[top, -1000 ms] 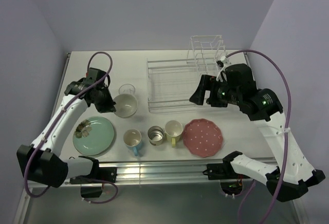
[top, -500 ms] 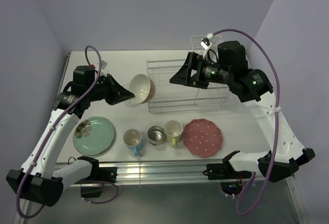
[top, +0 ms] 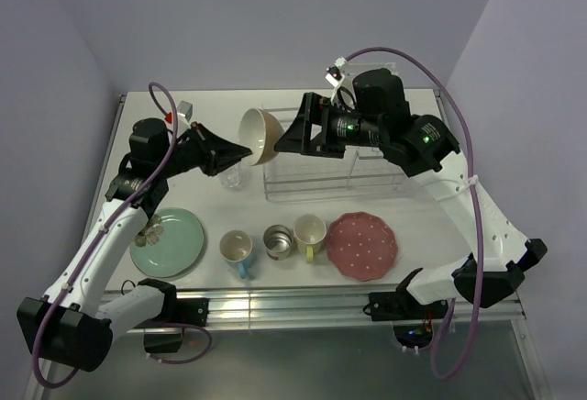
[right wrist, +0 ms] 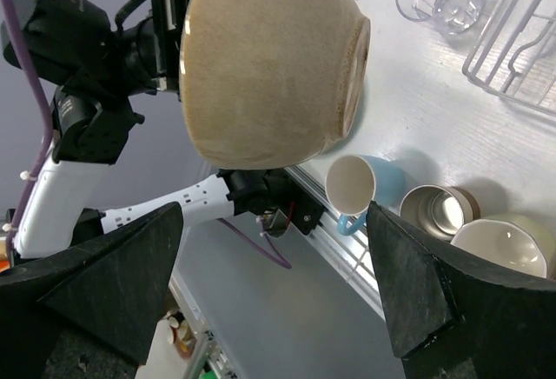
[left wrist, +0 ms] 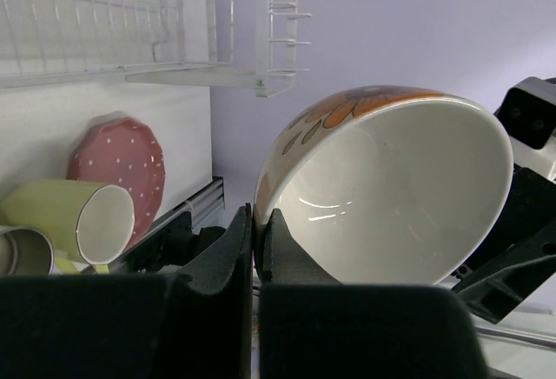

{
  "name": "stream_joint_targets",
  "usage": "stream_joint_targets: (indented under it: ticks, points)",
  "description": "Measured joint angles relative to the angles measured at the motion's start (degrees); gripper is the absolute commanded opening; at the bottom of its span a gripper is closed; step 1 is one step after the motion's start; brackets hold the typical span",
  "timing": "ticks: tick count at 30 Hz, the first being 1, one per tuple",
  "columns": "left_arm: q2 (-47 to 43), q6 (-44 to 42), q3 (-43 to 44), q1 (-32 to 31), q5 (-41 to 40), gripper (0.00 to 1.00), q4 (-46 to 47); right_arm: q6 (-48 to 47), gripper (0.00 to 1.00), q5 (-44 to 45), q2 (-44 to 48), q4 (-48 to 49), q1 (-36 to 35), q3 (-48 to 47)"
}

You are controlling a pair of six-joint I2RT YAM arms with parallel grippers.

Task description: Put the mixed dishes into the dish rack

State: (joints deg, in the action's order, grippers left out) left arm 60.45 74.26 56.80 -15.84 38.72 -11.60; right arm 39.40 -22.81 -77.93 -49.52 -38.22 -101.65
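mint-green plate (top: 170, 242): flat on the counter (top: 424, 224) at the near left; below the left arm; nothing on it
left claw (top: 242, 150): fingers pressed together on the rim of the cream bowl; raised off the counter and pointing right
clear glass (top: 232, 177): upright on the counter right under the left claw, partly covered by it; just left of the rack
light-blue mug (top: 238, 250): first in the near row, mouth up, handle toward the near edge
cream bowl (top: 260, 136): in the air, tipped on its side, at the rack's left edge; opening toward the left arm, tan outside toward the right claw
small metallic-tan cup (top: 278, 240): upright between the two mugs, touching or nearly touching the yellow-green one
right claw (top: 292, 134): jaws wide apart, holding nothing; it faces the bowl's underside from the right, close in; contact cannot be told
yellow-green mug (top: 309, 233): upright beside the cup
dish rack (top: 303, 180): white wire, at the back middle of the counter; no dish inside; the right arm hangs over it and hides much of the tall slotted part
pink dotted plate (top: 362, 245): flat at the right end of the near row, in front of the rack
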Motion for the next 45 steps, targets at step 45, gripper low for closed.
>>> stream_joint_targets:
  ticks: [45]
  points:
    - [3.61,1.36,-0.87,0.11,2.56,0.0,4.83,1.88,0.86,5.88,-7.1,8.94,-2.12,-0.63]
